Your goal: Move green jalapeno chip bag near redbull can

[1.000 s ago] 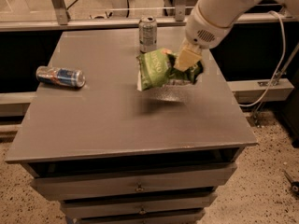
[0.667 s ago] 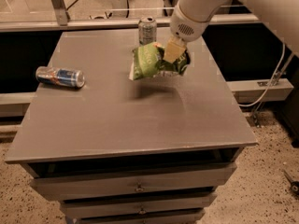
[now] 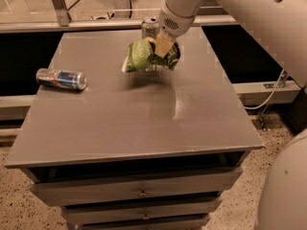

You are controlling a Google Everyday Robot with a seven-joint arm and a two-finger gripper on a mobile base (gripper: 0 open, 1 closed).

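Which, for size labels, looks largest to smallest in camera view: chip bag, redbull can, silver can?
green jalapeno chip bag, held by the gripper above the table
redbull can
silver can, farther and part-hidden, so unsure

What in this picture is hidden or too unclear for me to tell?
Camera view:
- The silver can: its base is hidden behind the green jalapeno chip bag.
- The bag's right end: covered by the gripper, which holds it above the table.
- The redbull can, lying at the left: its print is too small to read.
- The arm: cut off by the top and right edges.
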